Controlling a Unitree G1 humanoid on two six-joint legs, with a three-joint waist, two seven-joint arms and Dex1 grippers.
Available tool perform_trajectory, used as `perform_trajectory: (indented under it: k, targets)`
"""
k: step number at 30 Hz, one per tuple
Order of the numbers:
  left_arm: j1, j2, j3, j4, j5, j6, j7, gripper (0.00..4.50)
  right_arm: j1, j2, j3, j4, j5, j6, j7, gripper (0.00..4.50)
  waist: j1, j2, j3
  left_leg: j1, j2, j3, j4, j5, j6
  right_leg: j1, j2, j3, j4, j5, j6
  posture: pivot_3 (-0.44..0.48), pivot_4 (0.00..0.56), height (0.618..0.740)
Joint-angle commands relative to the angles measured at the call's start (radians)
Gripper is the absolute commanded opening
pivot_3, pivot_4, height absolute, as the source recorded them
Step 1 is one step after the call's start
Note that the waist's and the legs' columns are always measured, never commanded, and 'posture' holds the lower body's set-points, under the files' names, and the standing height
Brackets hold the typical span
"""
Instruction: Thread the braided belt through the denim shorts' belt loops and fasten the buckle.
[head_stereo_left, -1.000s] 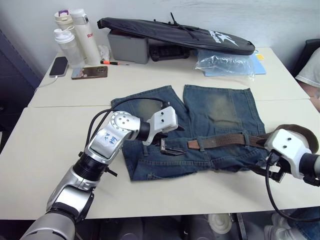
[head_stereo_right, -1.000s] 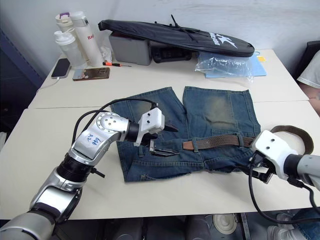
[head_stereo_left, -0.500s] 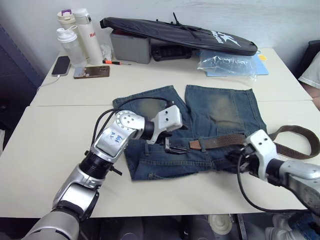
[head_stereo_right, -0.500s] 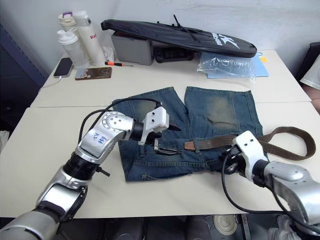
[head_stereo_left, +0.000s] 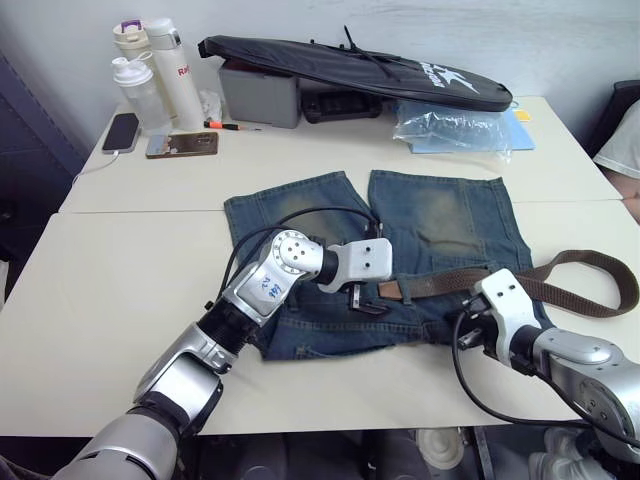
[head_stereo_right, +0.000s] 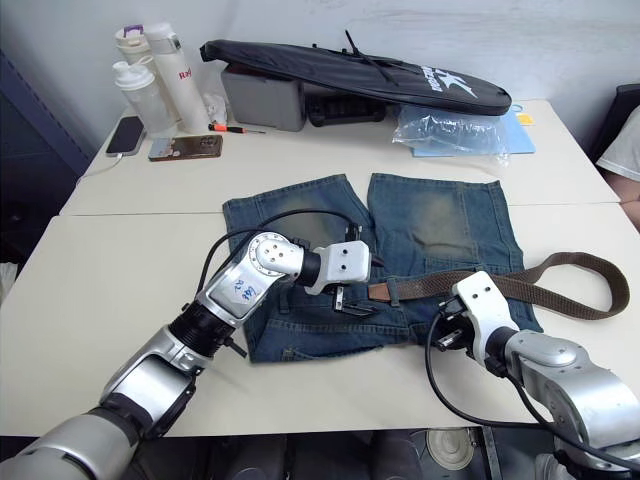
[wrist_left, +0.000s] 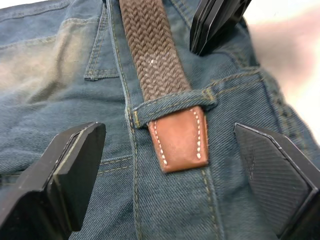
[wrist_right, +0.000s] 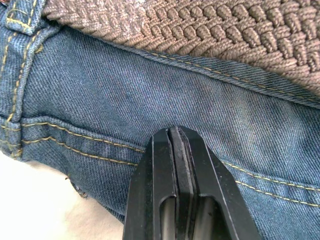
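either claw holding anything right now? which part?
Left claw is open, straddling the braided belt's tan leather end without gripping it. Right claw is shut over the denim shorts; no fabric visibly pinched.

Denim shorts (head_stereo_left: 440, 225) flat on table; braided belt (head_stereo_left: 470, 279) through belt loop (wrist_left: 172, 102), tail looped right.

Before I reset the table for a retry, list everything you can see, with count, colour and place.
denim shorts: one, faded blue, flat at table centre.
braided belt: one, dark brown, through the waistband loops, free end looping to the right.
leather tip: one, tan, at the belt's left end.
bottles: three, white and clear, far left corner.
phones: two, beside the bottles.
long bag: one, black, far edge.
plastic bag: one, clear, far right.
left end effector: open, over the tan end.
right end effector: shut, on the denim.
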Motion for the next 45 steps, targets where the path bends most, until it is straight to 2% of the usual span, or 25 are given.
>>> perform_trajectory:
  k: [1, 8, 21, 22, 28, 34, 45]
  targets:
    - [-0.029, -0.028, 0.01, 0.011, 0.012, -0.027, 0.003, 3.64, 0.009, 0.012, 0.004, -0.007, -0.001, 0.04, -0.018, 0.0, 0.0, 0.0, 0.0, 0.0, 0.0, 0.0, 0.0, 0.0, 0.0, 0.0, 0.0, 0.0, 0.0, 0.0, 0.0, 0.0, 0.15, 0.74]
    - [-0.026, -0.023, 0.01, 0.042, 0.044, -0.038, -0.014, 0.46, 0.001, 0.015, 0.0, -0.014, 0.002, 0.053, -0.025, 0.0, 0.0, 0.0, 0.0, 0.0, 0.0, 0.0, 0.0, 0.0, 0.0, 0.0, 0.0, 0.0, 0.0, 0.0, 0.0, 0.0, 0.15, 0.74]
    - [-0.014, -0.019, 0.026, 0.05, 0.04, -0.015, -0.039, 0.46, -0.023, 0.006, 0.009, -0.005, -0.006, 0.057, -0.024, 0.0, -0.001, 0.0, 0.0, 0.0, 0.0, 0.0, 0.0, 0.0, 0.0, 0.0, 0.0, 0.0, 0.0, 0.0, 0.0, 0.0, 0.15, 0.74]
    - [-0.012, -0.02, 0.029, 0.05, 0.039, -0.009, -0.039, 0.21, -0.025, 0.006, 0.01, -0.005, -0.007, 0.057, -0.024, 0.0, -0.001, 0.0, 0.0, 0.0, 0.0, 0.0, 0.0, 0.0, 0.001, 0.0, 0.0, 0.0, 0.0, 0.0, 0.0, 0.0, 0.15, 0.74]
    - [-0.015, -0.007, 0.055, 0.03, 0.019, 0.035, -0.063, 0.21, -0.027, 0.003, 0.011, -0.003, -0.008, 0.059, -0.024, 0.0, -0.002, 0.0, 0.0, 0.0, 0.0, 0.0, 0.0, 0.0, 0.001, 0.0, 0.0, 0.0, 0.0, 0.0, 0.0, 0.0, 0.15, 0.74]
    - [-0.036, 0.1, 0.099, -0.139, -0.04, 0.221, -0.176, 0.21, -0.022, -0.011, 0.009, 0.005, -0.013, 0.058, -0.018, 0.0, -0.013, 0.0, 0.0, 0.0, 0.0, 0.0, -0.002, 0.0, 0.001, -0.001, 0.0, 0.0, 0.001, 0.0, 0.0, 0.0, 0.15, 0.74]
    - [0.063, 0.329, 0.159, -0.327, -0.085, 0.342, -0.246, 0.21, -0.053, -0.027, 0.045, 0.045, -0.022, 0.039, -0.001, 0.0, -0.026, 0.0, 0.0, 0.0, 0.0, 0.0, -0.002, 0.0, 0.001, -0.002, 0.0, 0.0, 0.002, 0.0, 0.001, 0.0, 0.15, 0.74]
